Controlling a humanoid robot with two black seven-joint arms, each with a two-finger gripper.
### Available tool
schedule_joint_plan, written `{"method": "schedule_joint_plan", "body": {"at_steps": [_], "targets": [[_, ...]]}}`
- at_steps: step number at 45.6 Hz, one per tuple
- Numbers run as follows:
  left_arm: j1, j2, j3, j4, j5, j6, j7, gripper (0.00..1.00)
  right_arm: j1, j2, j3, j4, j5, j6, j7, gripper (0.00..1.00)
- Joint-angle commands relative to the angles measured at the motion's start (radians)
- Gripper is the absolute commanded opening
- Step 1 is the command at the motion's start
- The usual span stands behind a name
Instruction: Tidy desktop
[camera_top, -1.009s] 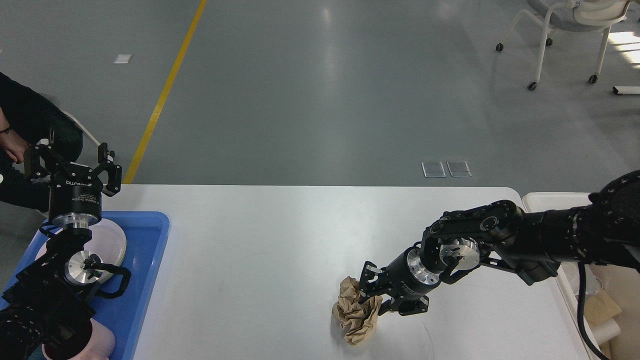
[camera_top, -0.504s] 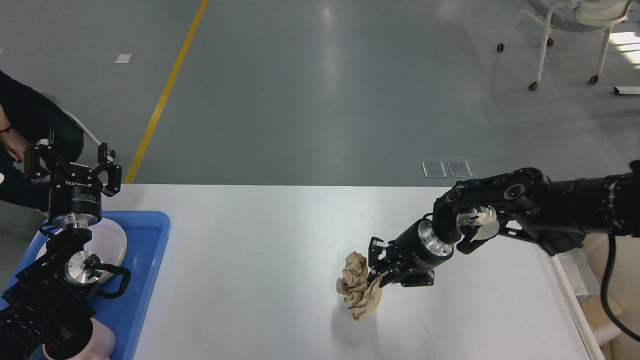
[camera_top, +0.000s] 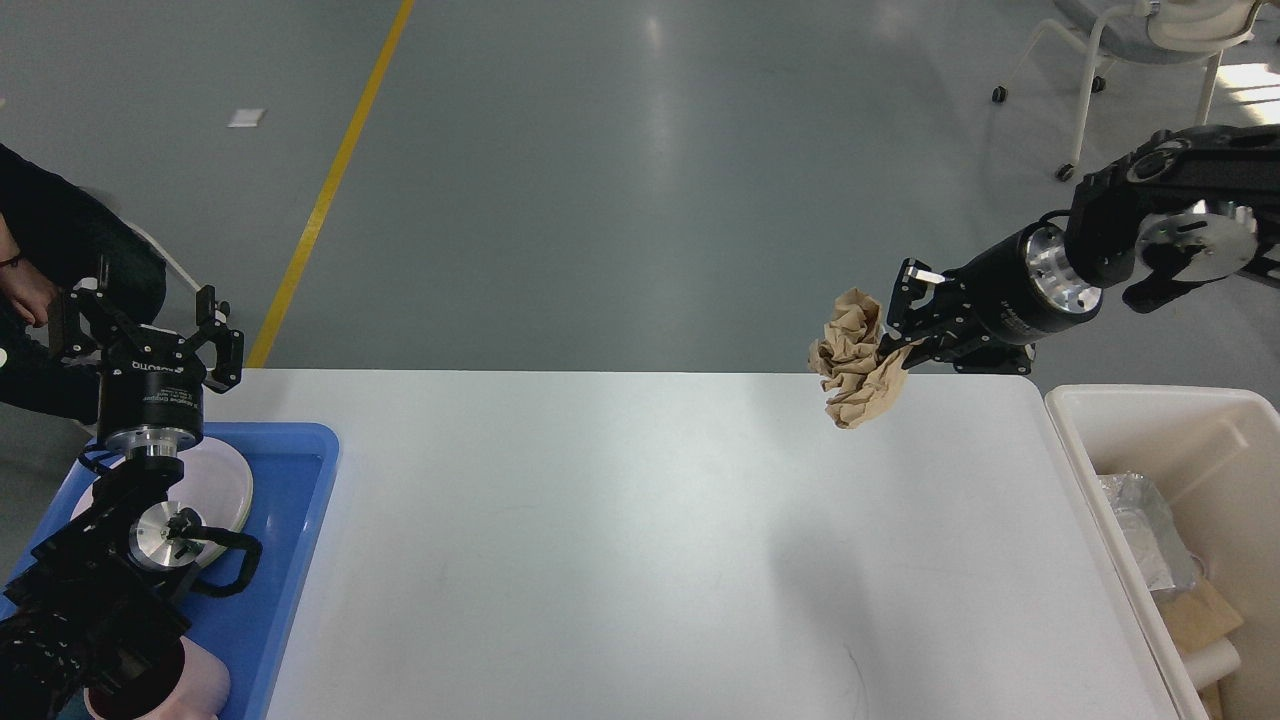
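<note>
At the far left edge a seated person (camera_top: 40, 260) in dark clothes is mostly cut off. The left gripper (camera_top: 150, 325) points up above the blue tray (camera_top: 290, 520), its two fingers spread apart with nothing between them. The left arm hides much of a white plate (camera_top: 225, 490) in the tray, and a pinkish item at the bottom corner is too cropped to identify. The white desktop (camera_top: 640, 540) fills the middle, its near edge out of frame. Right of centre, the right gripper (camera_top: 900, 320) pinches a crumpled brown paper wad (camera_top: 855, 360), held in the air over the desktop's far right corner. The cream bin (camera_top: 1150, 410) stands just beside the desktop, partly cropped, holding foil and paper scraps.
</note>
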Motion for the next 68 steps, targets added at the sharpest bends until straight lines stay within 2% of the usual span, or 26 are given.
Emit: {"method": "schedule_joint_plan", "body": {"at_steps": [1, 14, 21, 24, 28, 36, 42, 43, 44, 45, 48, 53, 68], "targets": [[0.000, 0.000, 0.000, 0.000, 0.000, 0.000, -0.001, 0.97, 0.018, -0.031, -0.012, -0.023, -0.001, -0.013, 0.000, 0.00], [0.000, 0.000, 0.000, 0.000, 0.000, 0.000, -0.001, 0.97, 0.035, -0.069, -0.046, -0.080, -0.004, -0.015, 0.000, 0.00], [0.000, 0.000, 0.000, 0.000, 0.000, 0.000, -0.001, 0.97, -0.063, -0.078, -0.095, -0.247, -0.001, -0.051, -0.002, 0.00], [0.000, 0.000, 0.000, 0.000, 0.000, 0.000, -0.001, 0.97, -0.156, -0.077, -0.107, -0.339, 0.000, -0.094, -0.002, 0.00], [0.000, 0.000, 0.000, 0.000, 0.000, 0.000, 0.001, 0.97, -0.304, -0.080, -0.101, -0.429, 0.000, -0.202, -0.002, 0.00], [0.000, 0.000, 0.000, 0.000, 0.000, 0.000, -0.001, 0.97, -0.505, -0.081, -0.100, -0.457, 0.000, -0.456, -0.002, 0.00], [0.000, 0.000, 0.000, 0.000, 0.000, 0.000, -0.001, 0.97, -0.598, -0.080, -0.103, -0.457, 0.000, -0.512, 0.000, 0.00], [0.000, 0.000, 0.000, 0.000, 0.000, 0.000, -0.001, 0.97, -0.609, -0.080, -0.106, -0.459, 0.000, -0.512, 0.000, 0.06], [0.000, 0.000, 0.000, 0.000, 0.000, 0.000, -0.001, 0.97, -0.620, -0.080, -0.107, -0.460, -0.001, -0.512, 0.000, 0.17], [0.000, 0.000, 0.000, 0.000, 0.000, 0.000, -0.001, 0.97, -0.632, -0.080, -0.114, -0.465, -0.001, -0.515, 0.000, 0.34], [0.000, 0.000, 0.000, 0.000, 0.000, 0.000, -0.001, 0.97, -0.674, -0.078, -0.105, -0.505, -0.001, -0.532, 0.002, 0.99], [0.000, 0.000, 0.000, 0.000, 0.000, 0.000, -0.001, 0.97, -0.724, -0.061, -0.101, -0.571, -0.001, -0.530, 0.000, 1.00], [0.000, 0.000, 0.000, 0.000, 0.000, 0.000, 0.001, 0.97, -0.746, -0.052, -0.092, -0.578, -0.001, -0.530, 0.000, 1.00]]}}
